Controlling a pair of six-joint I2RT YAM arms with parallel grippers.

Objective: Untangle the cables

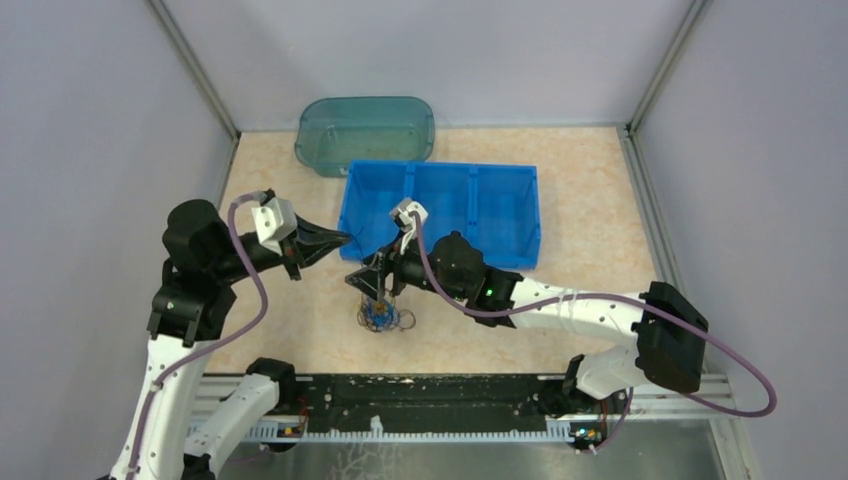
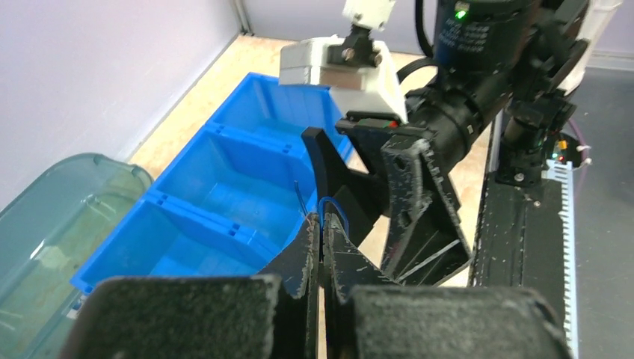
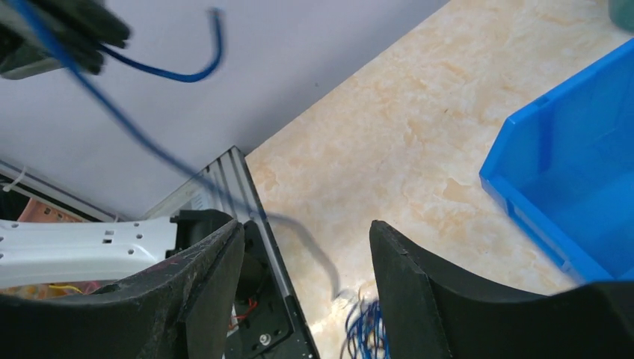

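Top external view gives the layout: on the bench (image 1: 600,260) the blue bin (image 1: 500,212) is set at the far side, with the teal tub (image 1: 330,150) behind it. The cables (image 1: 380,318) lie clumped on the bare surface just in front of the bin, below the right end effector (image 3: 306,228). The step in hand is judged to be the drawing of one strand out of the clump. The left end effector (image 2: 321,233) is clamped narrow on a blue cable (image 3: 176,76), which is stretched from it down to the clump. Seen from the right wrist, it crosses the gap between that side's jaws, which are spread wide with nothing held. Next, the clump would probably need to be pinned or gripped by the right side while the strand is pulled leftward. How the strands are knotted cannot be made out: the clump is small from above, and cut off and blurred at the right wrist.
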